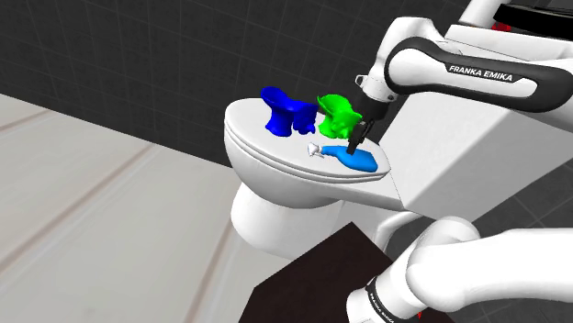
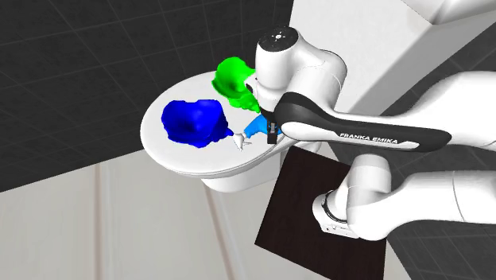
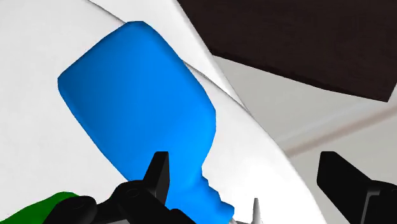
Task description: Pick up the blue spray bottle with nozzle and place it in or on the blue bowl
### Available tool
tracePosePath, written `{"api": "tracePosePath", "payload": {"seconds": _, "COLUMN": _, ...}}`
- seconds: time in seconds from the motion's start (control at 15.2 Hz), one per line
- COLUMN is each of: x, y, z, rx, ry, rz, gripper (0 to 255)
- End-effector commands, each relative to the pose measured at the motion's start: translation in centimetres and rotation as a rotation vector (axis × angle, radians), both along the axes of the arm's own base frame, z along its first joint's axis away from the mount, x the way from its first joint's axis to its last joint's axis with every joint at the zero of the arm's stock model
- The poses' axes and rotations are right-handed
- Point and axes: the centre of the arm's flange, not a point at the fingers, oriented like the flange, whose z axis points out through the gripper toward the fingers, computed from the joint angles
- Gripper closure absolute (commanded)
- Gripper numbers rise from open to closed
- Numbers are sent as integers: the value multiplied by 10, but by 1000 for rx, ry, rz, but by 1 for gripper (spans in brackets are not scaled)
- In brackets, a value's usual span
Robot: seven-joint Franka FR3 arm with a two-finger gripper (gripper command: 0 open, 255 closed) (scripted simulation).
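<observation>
Where the pincer [image 3: 245, 167] is: low over the closed toilet lid [image 1: 266, 151], right above the spray bottle [image 3: 140, 108], as the shoulder view [image 1: 360, 136] and the second exterior view [image 2: 273, 131] also show.
Pincer state: wide. The two black fingers [image 3: 159, 175] stand well apart, and the bottle's neck lies between them, close to one finger and far from the other (I cannot tell if that near finger touches it). The bottle is not clasped.
Spray bottle: light blue, lying on its side on the lid [image 1: 356, 161] [image 2: 256, 127], near the lid's edge on the stand's side. Its small white nozzle [image 1: 314, 150] points to the shoulder view's left.
Stand: dark top [image 2: 318, 207], just beside the toilet.
Green thing: bright green, lumpy [image 1: 338, 114], on the lid just behind the bottle.
Blue bowl: darker blue than the bottle [image 1: 286, 110] [image 2: 193, 121], on the lid beside the green thing, apart from the bottle; the bottle is not in it.
Toilet tank: white [image 1: 459, 156], behind the lid.
Floor: pale [image 1: 92, 211].
Wall: dark tiles [image 1: 138, 46].
</observation>
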Motion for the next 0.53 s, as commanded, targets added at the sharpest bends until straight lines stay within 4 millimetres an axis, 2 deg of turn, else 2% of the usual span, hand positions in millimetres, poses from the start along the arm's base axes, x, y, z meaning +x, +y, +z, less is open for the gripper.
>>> {"api": "tracePosePath", "payload": {"seconds": 0.0, "x": 19, "y": -17, "z": -12, "rx": 7, "ry": -15, "rz": 137, "gripper": 0}}
{"api": "tracePosePath", "payload": {"seconds": 0.26, "x": 58, "y": -33, "z": -32, "rx": 23, "ry": -42, "rz": 387, "gripper": 0}}
{"api": "tracePosePath", "payload": {"seconds": 0.46, "x": 58, "y": -34, "z": -48, "rx": 23, "ry": -42, "rz": 387, "gripper": 0}}
